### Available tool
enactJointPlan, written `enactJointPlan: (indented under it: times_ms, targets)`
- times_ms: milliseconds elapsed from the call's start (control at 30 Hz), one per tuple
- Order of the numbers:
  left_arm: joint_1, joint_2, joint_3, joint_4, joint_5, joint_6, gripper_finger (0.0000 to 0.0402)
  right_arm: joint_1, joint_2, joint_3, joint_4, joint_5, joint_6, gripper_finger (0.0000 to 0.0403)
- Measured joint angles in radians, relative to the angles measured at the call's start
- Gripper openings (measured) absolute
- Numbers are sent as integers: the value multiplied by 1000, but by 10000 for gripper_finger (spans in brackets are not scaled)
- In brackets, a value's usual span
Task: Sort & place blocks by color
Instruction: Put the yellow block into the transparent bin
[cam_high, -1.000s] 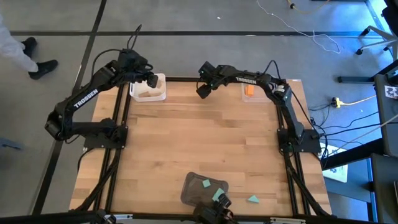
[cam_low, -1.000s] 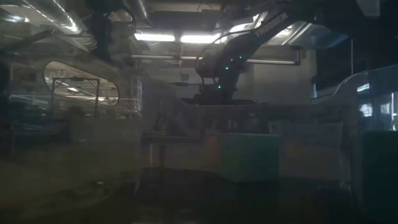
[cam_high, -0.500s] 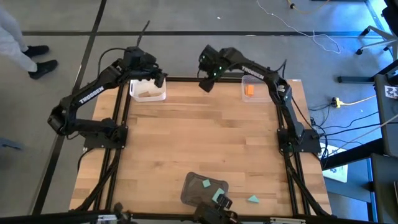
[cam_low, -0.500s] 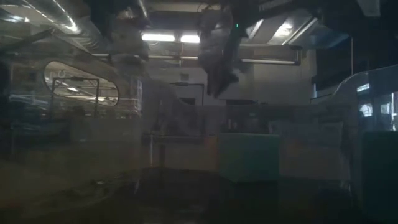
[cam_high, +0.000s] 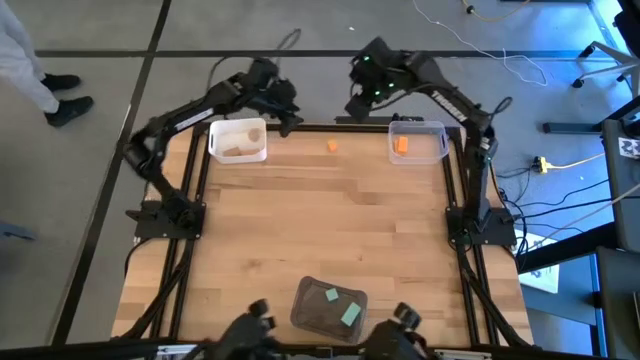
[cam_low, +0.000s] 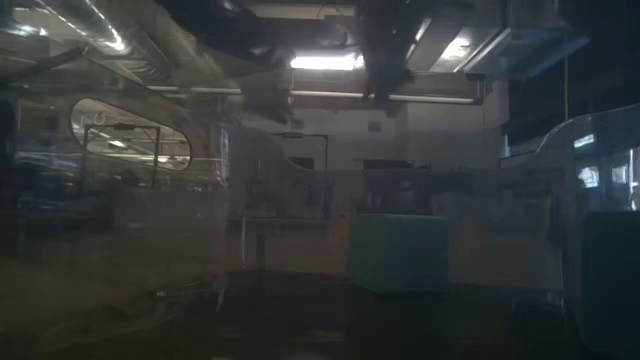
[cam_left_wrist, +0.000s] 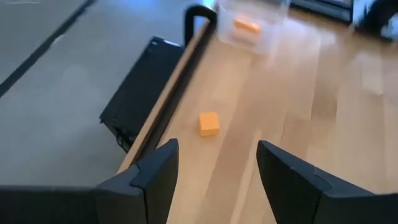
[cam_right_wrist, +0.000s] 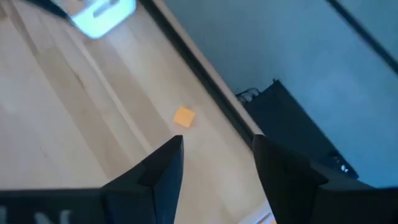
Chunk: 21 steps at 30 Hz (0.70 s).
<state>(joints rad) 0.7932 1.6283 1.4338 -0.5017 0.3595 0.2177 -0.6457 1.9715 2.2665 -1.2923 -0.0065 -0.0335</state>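
The high view takes in the whole counter (cam_high: 320, 230). A lone orange cube (cam_high: 331, 146) lies on bare wood near the far edge, between a white tray (cam_high: 238, 140) at the far left corner and a clear tray (cam_high: 418, 141) at the far right corner. The white tray holds pale wooden blocks (cam_high: 238, 150); the clear tray holds an orange block (cam_high: 401, 145). A dark grey tray (cam_high: 328, 305) at the near edge carries two teal-green blocks (cam_high: 349, 313).

The wrist views add what the overhead cannot. In the left wrist view the left gripper (cam_left_wrist: 217, 171) has its two dark fingers spread wide with nothing between them, and the orange cube (cam_left_wrist: 209, 123) sits on the wood beyond them, close to the counter's black edge rail (cam_left_wrist: 168, 93), with the clear tray (cam_left_wrist: 252, 22) and its orange block (cam_left_wrist: 247, 26) farther off. In the right wrist view the right gripper (cam_right_wrist: 217, 165) is likewise spread wide and empty, raised above the counter; the same cube (cam_right_wrist: 183, 116) lies below it near the edge, and the white tray (cam_right_wrist: 102, 14) shows blurred in the distance.

From above, the left gripper (cam_high: 283, 108) hangs over the far edge just beside the white tray, and the right gripper (cam_high: 362, 98) is beyond the far edge, left of the clear tray. Neither touches a block.

The low view is dark and hazy: only a green block (cam_low: 397, 253) close to the lens and dim arm shapes high up can be made out.
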Motion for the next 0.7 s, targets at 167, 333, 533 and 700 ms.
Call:
enactJointPlan:
  times_ms: [167, 333, 533, 700]
  targets:
    - [-45, 157, 135, -63, 1, 79, 208, -36, -70, 0, 0, -1, -5, 194]
    - [-92, 291, 229, -69, -21, 16, 208, -67, -129, 0, 0, 0, -9, 194]
    - [-157, 412, 299, -70, -89, -9, 208, -89, -155, 0, 0, 48, -15, 194]
    - [-202, 494, 338, -85, -229, -51, 208, -99, -155, -1, -1, 65, -15, 194]
